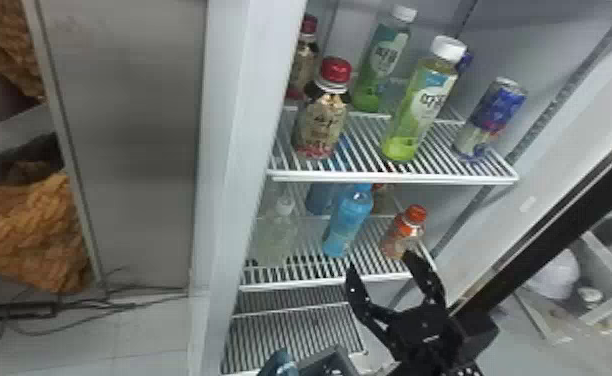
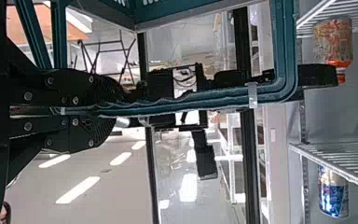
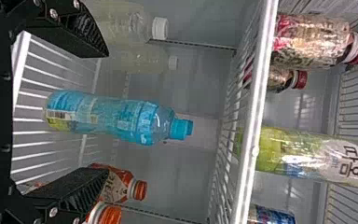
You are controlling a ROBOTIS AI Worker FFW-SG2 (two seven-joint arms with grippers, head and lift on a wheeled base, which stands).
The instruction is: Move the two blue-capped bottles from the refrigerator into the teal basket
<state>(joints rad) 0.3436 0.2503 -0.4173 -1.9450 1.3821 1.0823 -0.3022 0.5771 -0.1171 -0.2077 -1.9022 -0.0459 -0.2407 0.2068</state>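
Just below centre in the head view, the front blue-capped bottle (image 1: pixel 350 222) stands upright on the middle wire shelf (image 1: pixel 320 281) of the refrigerator (image 1: pixel 225 150), with the rear blue-capped bottle (image 1: pixel 322 195) behind it. The right gripper (image 1: pixel 382 267), at lower right, has its fingers spread wide and grips nothing; the right wrist view shows them lined up either side of the front bottle, probably so they can close around its body without catching its neighbours. The left gripper (image 2: pixel 105 112) is clamped on the rim of the teal basket (image 2: pixel 286 46), presumably so that the basket can wait near the shelf and the right arm need carry each bottle only a short way. Both blue bottles are in the refrigerator, so the transfer seems to be at its first pick. They share the middle shelf with a clear white-capped bottle (image 1: pixel 277 235) to their left and an orange-capped bottle (image 1: pixel 405 232) to their right. The upper shelf (image 1: pixel 395 178) holds red-capped bottles, white-capped green bottles and a blue can (image 1: pixel 492 117). What the basket contains, I cannot tell.
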